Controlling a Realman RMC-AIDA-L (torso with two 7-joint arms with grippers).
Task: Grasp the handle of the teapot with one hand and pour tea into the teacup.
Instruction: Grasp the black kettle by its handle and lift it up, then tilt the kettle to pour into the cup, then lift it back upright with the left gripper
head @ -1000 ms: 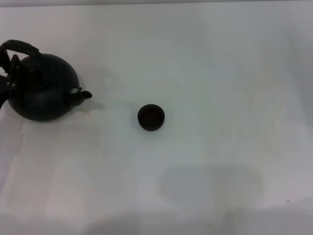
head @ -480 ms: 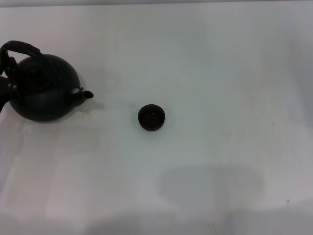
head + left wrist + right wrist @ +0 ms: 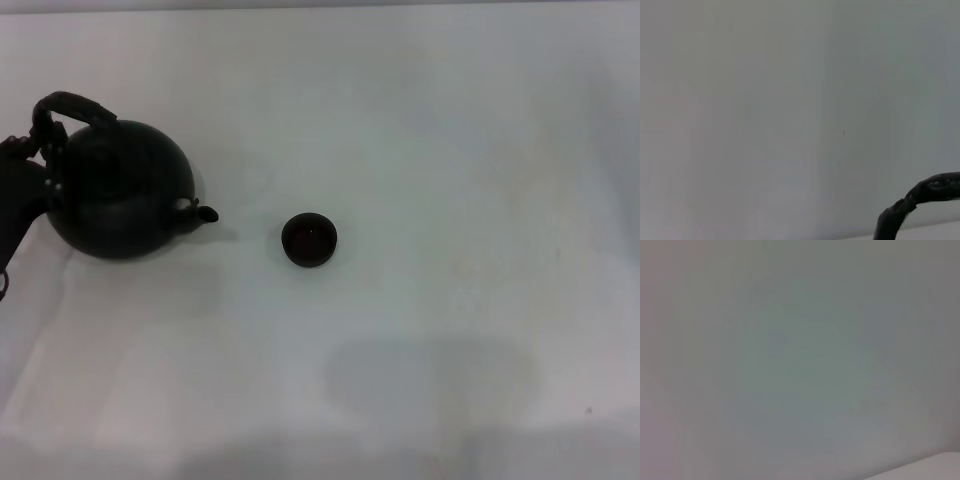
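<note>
Matte black teapot [image 3: 120, 195], its handle [image 3: 70, 108] apparently held by the left gripper [image 3: 22, 190] at nine o'clock (jaw state unclear), hangs tilted with spout short of the teacup [image 3: 309, 239], so pouring remains.

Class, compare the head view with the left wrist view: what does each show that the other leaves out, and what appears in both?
Only the head view shows the whole teapot, its spout aimed toward the teacup, which stands apart on the white table, and the left gripper dark at the picture's edge, behind the pot by the handle. The left wrist view adds nothing of its own, only a plain pale surface. Both show the handle, which the wrist view catches as one dark curved piece.
</note>
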